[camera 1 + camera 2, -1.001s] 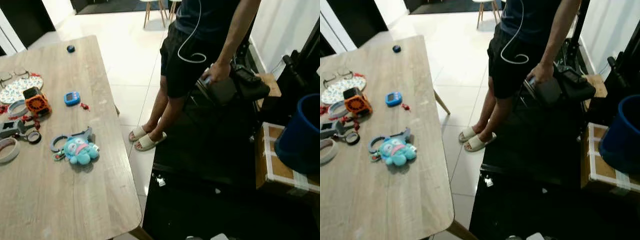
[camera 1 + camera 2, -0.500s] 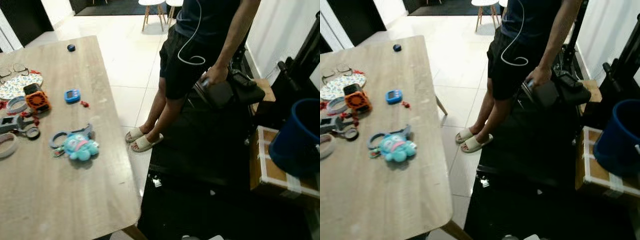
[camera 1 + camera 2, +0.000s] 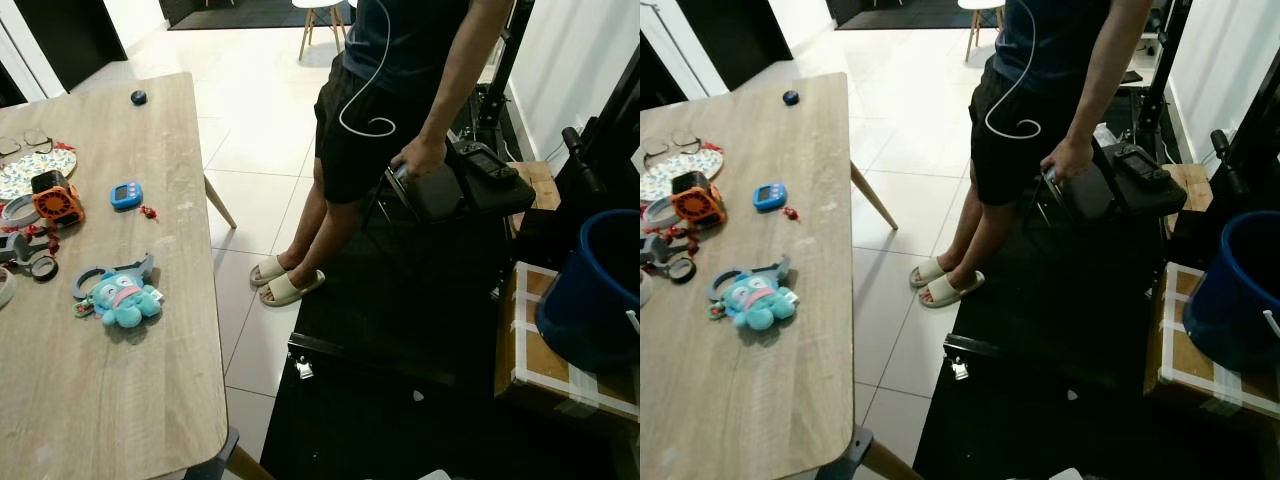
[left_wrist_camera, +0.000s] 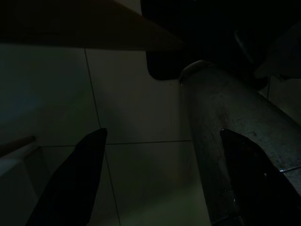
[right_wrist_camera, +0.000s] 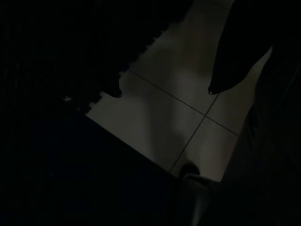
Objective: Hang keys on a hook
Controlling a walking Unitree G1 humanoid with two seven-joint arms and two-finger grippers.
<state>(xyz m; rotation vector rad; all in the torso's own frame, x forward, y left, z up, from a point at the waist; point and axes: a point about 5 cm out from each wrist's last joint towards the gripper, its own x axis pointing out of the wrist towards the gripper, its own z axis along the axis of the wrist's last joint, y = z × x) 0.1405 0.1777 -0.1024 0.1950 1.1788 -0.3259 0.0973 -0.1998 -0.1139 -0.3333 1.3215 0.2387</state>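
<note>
A bunch of keys point(image 3: 112, 297) with a teal plush charm and a grey ring lies on the wooden table point(image 3: 120, 400) at my left, near its right edge. In the dim left wrist view my left gripper point(image 4: 163, 133) hangs open over pale floor tiles, beside a silver tube, with nothing between its fingers. My right gripper point(image 5: 164, 92) also hangs open in the dark right wrist view, above the tiles and the edge of a black mat. I see no hook.
A person point(image 3: 400, 110) in dark shorts and slippers stands ahead, one hand on a black device point(image 3: 455, 185). A black mat point(image 3: 400, 400), a cardboard box point(image 3: 545, 360) and a blue bucket point(image 3: 595, 290) lie to the right. An orange gadget point(image 3: 55, 200), a blue gadget point(image 3: 126, 194) and glasses point(image 3: 25, 143) share the table.
The whole picture has shifted: the table now sits further left and shows less, so the camera has moved. The keys and other table items keep their places.
</note>
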